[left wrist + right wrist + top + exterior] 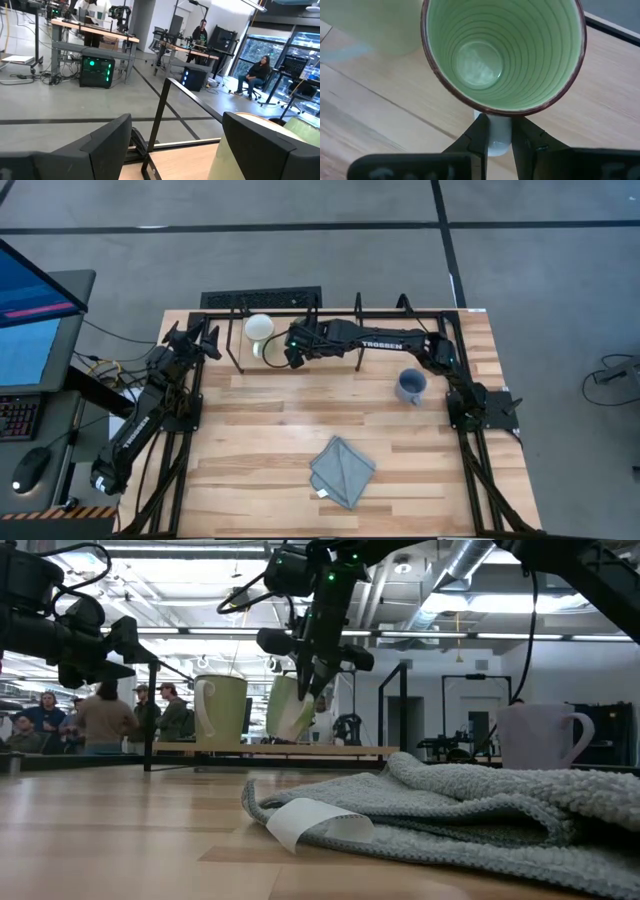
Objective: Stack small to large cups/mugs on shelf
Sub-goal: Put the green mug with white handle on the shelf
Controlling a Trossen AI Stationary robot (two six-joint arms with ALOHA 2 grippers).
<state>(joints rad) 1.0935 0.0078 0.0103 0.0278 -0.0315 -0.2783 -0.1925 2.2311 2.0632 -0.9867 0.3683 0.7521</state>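
Note:
A white mug [258,327] stands upright on the shelf [340,318], a light board in a black frame at the table's far side. My right gripper [287,352] is shut on the green-inside mug [272,348] right beside the white mug [220,710]. The blue-grey mug [410,385] stands on the table at the right, also seen in the low view [540,735]. My left gripper [205,340] is open and empty at the shelf's left end. My right gripper pinches the green-inside mug's handle [499,136] between its two fingers [476,140], which lie on the handle's two sides. The fingers come from above, slanting down from the table's right. The mug [290,710] is tilted, its mouth toward the wrist. Its lower edge is at the shelf board; whether it touches, I cannot tell.
A folded grey-blue cloth [342,470] with a white tag lies near the table's front edge. The shelf's thin black posts [238,345] stand up beside the mugs. People move in the room beyond the table.

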